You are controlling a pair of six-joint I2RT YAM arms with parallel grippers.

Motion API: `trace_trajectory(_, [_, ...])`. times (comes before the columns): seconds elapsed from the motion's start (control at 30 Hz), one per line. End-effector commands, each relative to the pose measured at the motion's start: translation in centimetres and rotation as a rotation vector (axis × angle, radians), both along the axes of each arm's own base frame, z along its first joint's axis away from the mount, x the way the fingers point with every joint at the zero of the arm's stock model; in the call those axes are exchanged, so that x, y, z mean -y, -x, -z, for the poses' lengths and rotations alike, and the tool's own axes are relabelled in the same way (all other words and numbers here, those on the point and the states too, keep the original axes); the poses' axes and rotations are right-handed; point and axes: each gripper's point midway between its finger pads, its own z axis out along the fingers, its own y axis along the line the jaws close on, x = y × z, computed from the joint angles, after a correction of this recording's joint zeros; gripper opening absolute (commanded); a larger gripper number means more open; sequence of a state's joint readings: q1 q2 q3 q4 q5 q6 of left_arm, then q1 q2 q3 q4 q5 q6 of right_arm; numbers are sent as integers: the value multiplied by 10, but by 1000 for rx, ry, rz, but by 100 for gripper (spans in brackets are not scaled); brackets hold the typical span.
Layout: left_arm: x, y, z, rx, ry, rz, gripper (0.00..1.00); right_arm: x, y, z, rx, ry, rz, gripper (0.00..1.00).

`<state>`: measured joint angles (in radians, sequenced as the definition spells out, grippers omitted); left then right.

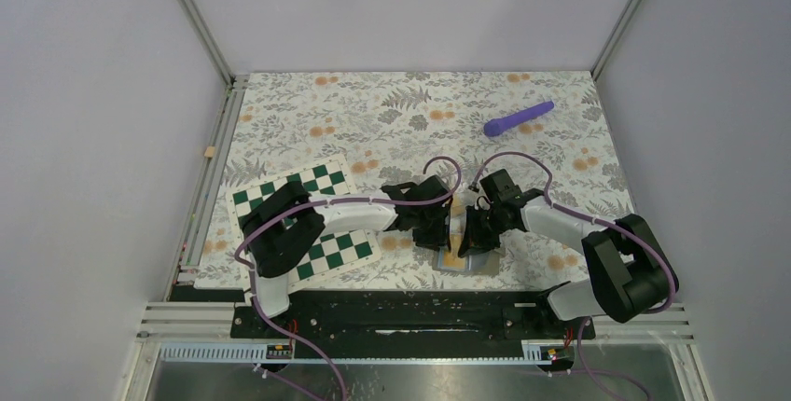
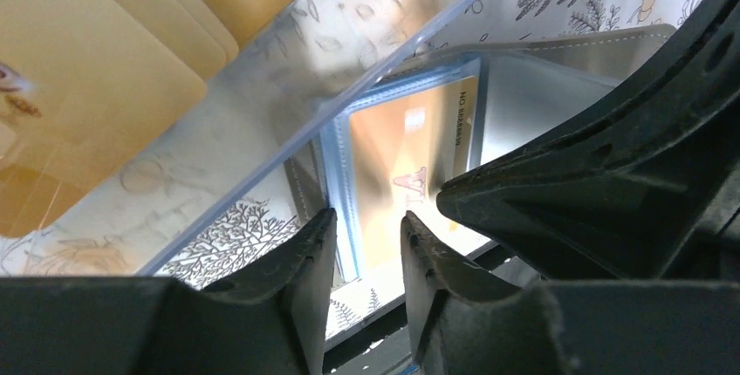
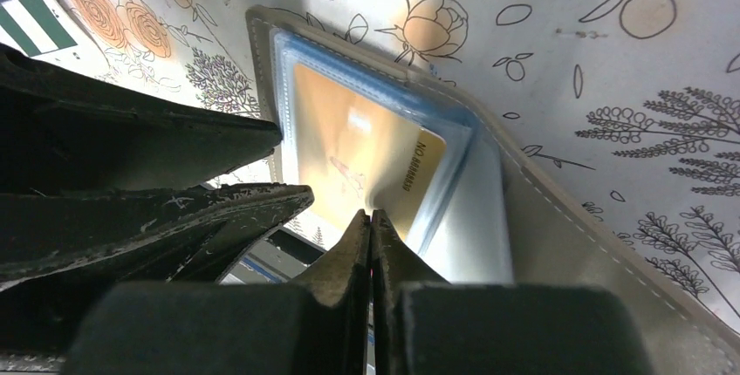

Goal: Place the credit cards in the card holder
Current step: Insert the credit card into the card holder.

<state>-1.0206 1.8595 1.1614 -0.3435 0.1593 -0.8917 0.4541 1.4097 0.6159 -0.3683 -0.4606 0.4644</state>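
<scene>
Card holder (image 1: pixel 464 261) sits at the worktop's (image 1: pixel 373 112) near edge between our claws; its sleeved credit card (image 3: pixel 349 153) lies lengthwise ahead of the right claw (image 3: pixel 372 218), pinched closed, empty; left claw (image 2: pixel 365 222) parted.

My left gripper (image 1: pixel 437 222) and right gripper (image 1: pixel 478 233) crowd the card holder (image 1: pixel 459 267), tips nearly touching, a small gap between. Far mat (image 1: pixel 392 107) open bar purple rod (image 1: pixel 519 118); chessboard (image 1: pixel 322 180) left.

Both arms were stretched forward and bent inward, so the wrists were close together, low, in front of the two bases. The left gripper (image 2: pixel 365 227) stood with its fingers a little apart; the right gripper (image 3: pixel 371 215) had its fingers pressed together, pointing downward.
</scene>
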Motion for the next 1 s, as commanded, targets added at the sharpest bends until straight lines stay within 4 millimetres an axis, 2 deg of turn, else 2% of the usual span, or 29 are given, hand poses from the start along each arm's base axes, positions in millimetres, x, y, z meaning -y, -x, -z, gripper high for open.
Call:
trace_trajectory(0.0, [24,-3,-12,15,109,13,31,6,9,5,-17,29,1,0])
trace_trajectory(0.2, [37,1,-26,16,208,23,28,4,9,5,-18,14,5,0])
trace_trajectory(0.4, [29,-1,-24,30,163,4,28,4,4,-11,13,15,20,1])
trace_trajectory(0.53, [19,-4,-25,58,103,-12,32,17,2,-25,69,71,66,8])
trace_trajectory(0.63, [20,-2,-31,77,98,-1,35,28,3,-32,104,110,114,20])
trace_trajectory(0.7, [22,-1,-34,81,106,4,36,35,5,-31,109,137,149,27])
trace_trajectory(0.77, [26,1,-38,88,118,12,36,39,7,-28,105,153,175,30])
trace_trajectory(0.97, [36,4,-43,103,149,19,37,51,19,-7,25,212,238,25])
